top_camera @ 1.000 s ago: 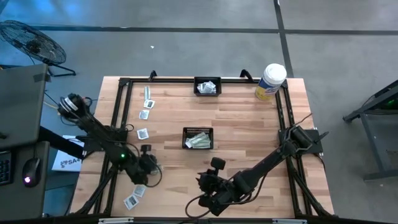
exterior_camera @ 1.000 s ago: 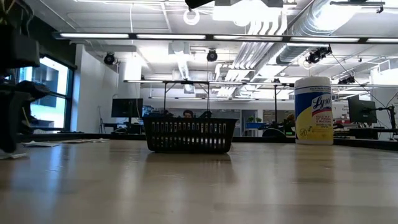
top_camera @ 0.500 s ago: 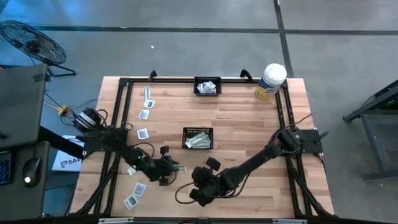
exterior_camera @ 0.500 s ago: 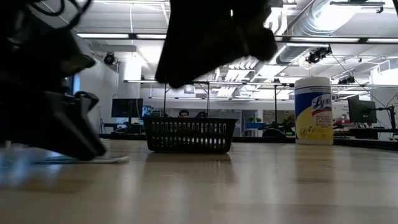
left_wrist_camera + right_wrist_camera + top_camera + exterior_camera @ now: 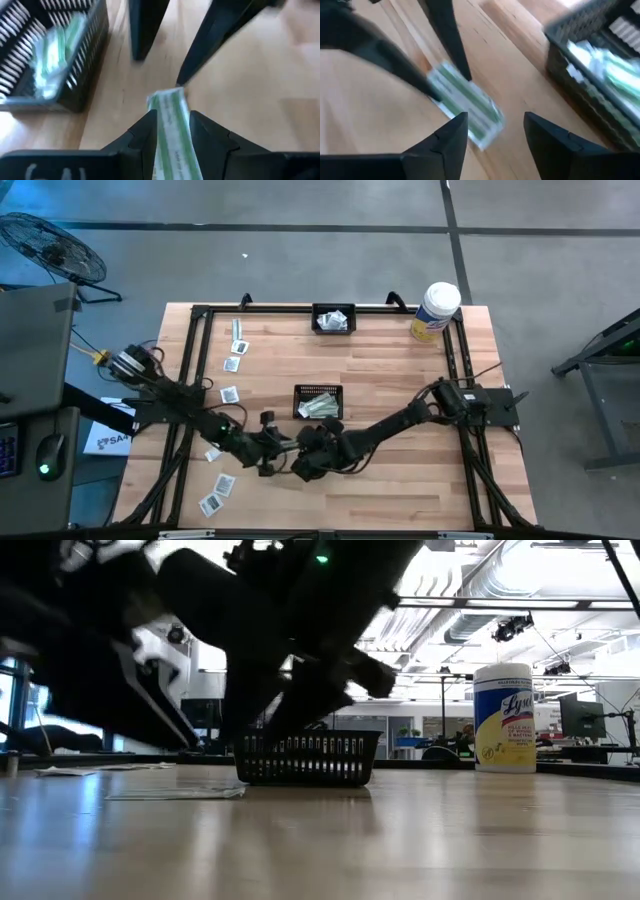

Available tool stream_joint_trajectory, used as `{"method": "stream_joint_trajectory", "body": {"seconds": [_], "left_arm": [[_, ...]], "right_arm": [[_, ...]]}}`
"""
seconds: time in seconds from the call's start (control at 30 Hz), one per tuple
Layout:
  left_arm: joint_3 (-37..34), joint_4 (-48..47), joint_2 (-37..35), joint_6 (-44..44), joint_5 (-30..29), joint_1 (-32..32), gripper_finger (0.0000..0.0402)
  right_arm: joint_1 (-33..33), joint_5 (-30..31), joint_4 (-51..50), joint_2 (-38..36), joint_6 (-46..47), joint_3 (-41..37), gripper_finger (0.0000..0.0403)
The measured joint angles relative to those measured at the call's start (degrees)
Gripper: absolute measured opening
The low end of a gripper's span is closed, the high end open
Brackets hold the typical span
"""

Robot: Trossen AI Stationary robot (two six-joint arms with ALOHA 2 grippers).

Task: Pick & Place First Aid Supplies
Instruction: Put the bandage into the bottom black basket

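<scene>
The left end effector (image 5: 170,135) has swung in from the worktop's (image 5: 400,380) left edge, pinching a green strip (image 5: 172,130) — the open right end effector (image 5: 492,132) has closed in beside the middle basket (image 5: 318,402), likely a handover.

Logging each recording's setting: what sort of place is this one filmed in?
Probably an open-plan office or lab. Exposed ceiling ducts and desk monitors show beyond the pale wooden table; grey concrete floor surrounds it, with a black floor fan nearby.

Open-plan lab/office: exposed ceiling ducts (image 5: 500,585), strip lights, monitors (image 5: 583,718), concrete floor (image 5: 300,265).
</scene>
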Motion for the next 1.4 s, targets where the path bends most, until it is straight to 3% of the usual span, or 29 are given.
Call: {"method": "stream_joint_trajectory", "body": {"seconds": [0.23, 0.33, 0.47, 0.7, 0.97, 1.13, 1.4], "left_arm": [[0.0, -11.0, -10.1, 4.5, -11.0, -2.2, 0.0113], [0.0, -17.2, -13.5, 3.0, -14.4, -2.0, 0.0113], [0.0, -18.6, -15.6, -0.1, -20.4, -1.7, 0.0113], [0.1, -20.6, -15.6, -1.4, -18.0, -2.2, 0.0113], [0.1, -33.4, -18.3, -9.3, -19.8, -3.1, 0.0113], [0.1, -43.1, -21.7, -17.2, -24.4, -5.8, 0.0113], [0.1, -46.3, -22.4, -21.3, -24.8, -6.7, 0.0113]], "right_arm": [[-0.4, 2.2, 3.8, 3.6, -3.0, -0.1, 0.0170], [-0.1, 4.1, 3.8, 4.2, -3.4, 0.0, 0.0161], [-0.1, 4.0, 4.1, 5.5, -4.5, 0.0, 0.0148], [-0.2, 2.8, 3.7, 6.4, -4.6, 0.3, 0.0107], [-0.2, 0.4, 1.7, 6.2, -1.3, 0.3, 0.0008], [-0.2, -1.3, -2.8, 2.2, -0.5, -0.3, 0.0010], [-3.9, 8.5, -14.6, -8.9, 1.8, 0.0, 0.0004]]}}
